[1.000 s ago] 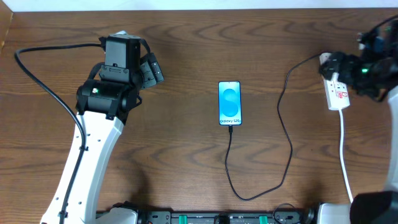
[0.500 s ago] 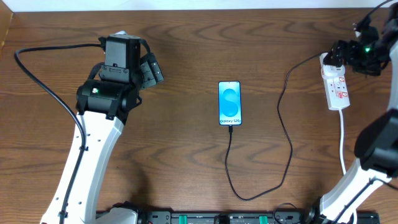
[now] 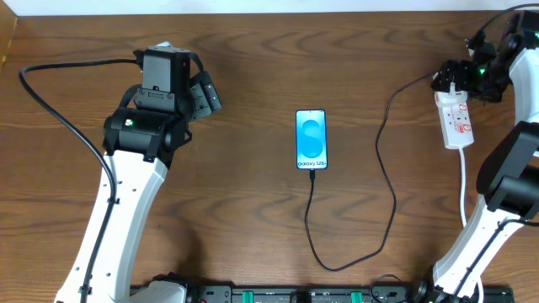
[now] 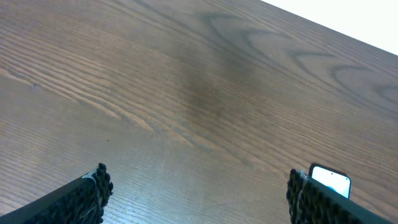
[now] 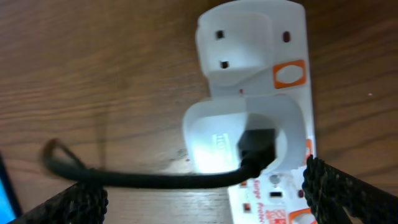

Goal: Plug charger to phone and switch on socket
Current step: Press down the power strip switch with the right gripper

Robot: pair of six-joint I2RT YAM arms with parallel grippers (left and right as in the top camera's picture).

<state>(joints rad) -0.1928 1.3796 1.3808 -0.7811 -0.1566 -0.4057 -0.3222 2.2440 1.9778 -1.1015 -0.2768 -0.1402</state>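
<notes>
Jaws wide, empty: left gripper [image 4: 199, 185] over brown wooden table [image 4: 186, 81], right gripper [image 5: 208, 193] above narrow white plastic power strip [image 5: 292, 37] (white adapter [image 5: 217, 137] plugged in). Thin black charger cable [image 3: 310, 198] meeting slim blue-screened phone [image 3: 311, 140], mid-table.

I see phone [image 3: 311, 140] flat mid-frame, screen blue, charger [image 3: 389, 168] tip at its bottom edge, cable looping to socket [image 3: 456, 118] upper right.

From overhead, the right gripper [image 3: 456, 79] covers the socket's [image 3: 458, 124] far end, and its switch marks are too small to read. Whether the cable [image 3: 386, 181] tip sits fully in the phone [image 3: 311, 139] cannot be told. In the left wrist view the phone shows only as a corner behind a finger [image 4: 314, 200]. The right wrist view is blurred, the socket cut off at the bottom edge.
</notes>
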